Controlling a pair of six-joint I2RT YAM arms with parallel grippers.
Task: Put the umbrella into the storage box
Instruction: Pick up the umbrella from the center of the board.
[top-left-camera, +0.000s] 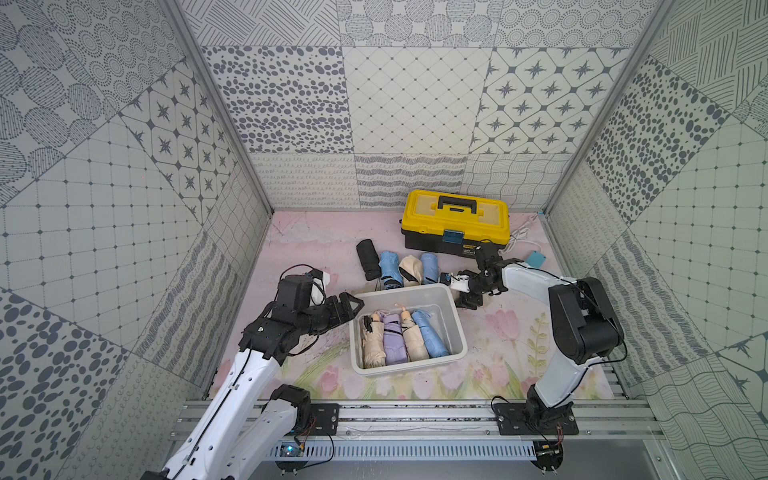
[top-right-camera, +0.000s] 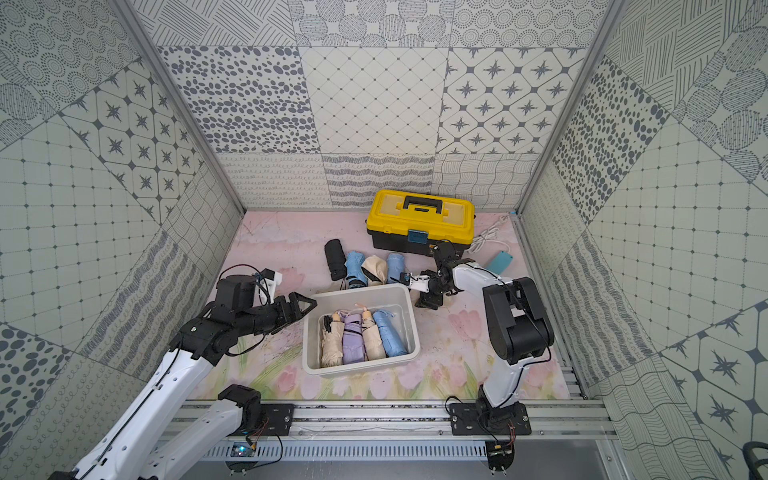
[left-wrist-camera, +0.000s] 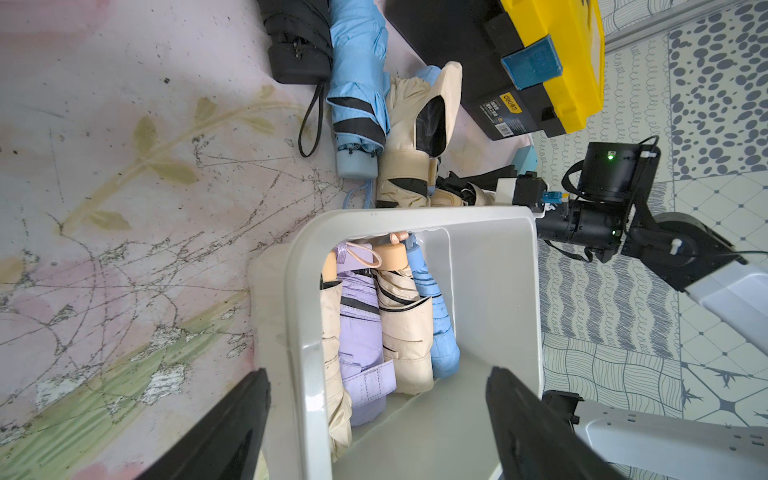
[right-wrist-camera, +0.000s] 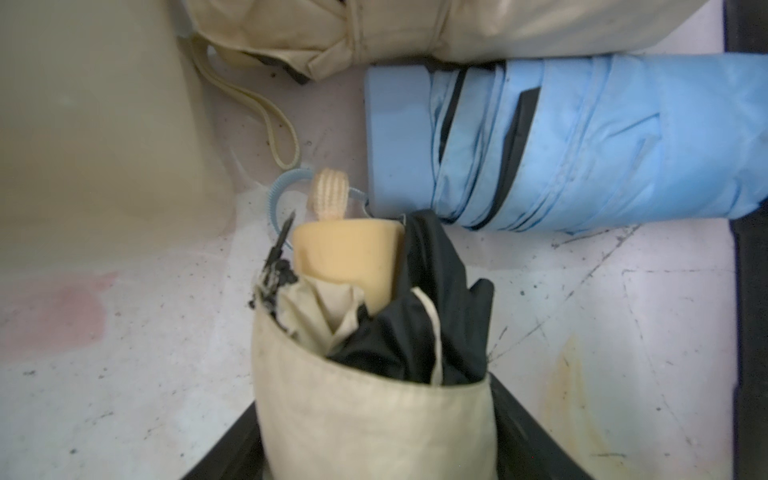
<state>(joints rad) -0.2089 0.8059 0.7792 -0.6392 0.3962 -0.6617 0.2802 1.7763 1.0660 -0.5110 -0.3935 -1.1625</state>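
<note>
Astride the rolled left rim of the storage box, left pincer spread wide. Closing on a soft beige umbrella with right pincer.

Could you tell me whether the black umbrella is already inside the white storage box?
No, the black umbrella lies on the table beyond the storage box.

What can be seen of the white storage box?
The storage box is a white plastic tub with rounded corners and a rolled rim, upright and lidless on the floral mat. Four folded umbrellas lie side by side inside, leaving one side bare. The open left gripper straddles a corner of its rim; contact is unclear.
</note>
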